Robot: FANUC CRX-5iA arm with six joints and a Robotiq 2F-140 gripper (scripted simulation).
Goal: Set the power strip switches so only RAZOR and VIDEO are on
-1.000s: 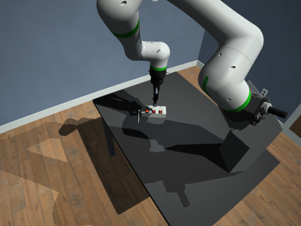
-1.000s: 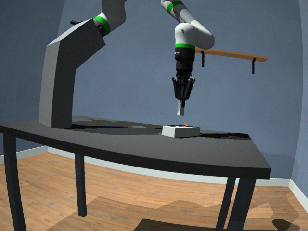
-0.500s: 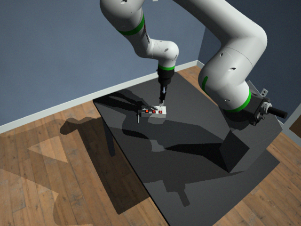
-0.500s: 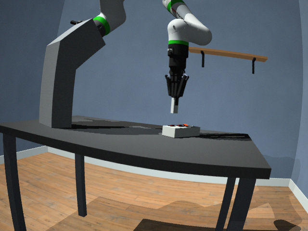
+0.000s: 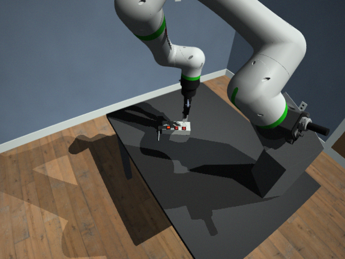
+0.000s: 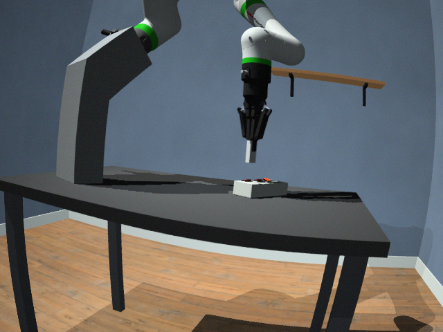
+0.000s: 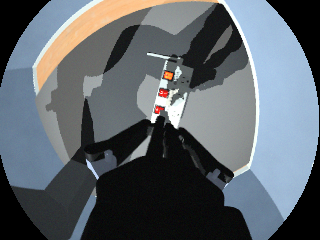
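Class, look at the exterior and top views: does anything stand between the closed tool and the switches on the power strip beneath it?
Nothing visible does. The tool hangs shut, holding nothing, above the power strip, which lies switches-up on the black table. Only open air separates its fingertips from the red switches.
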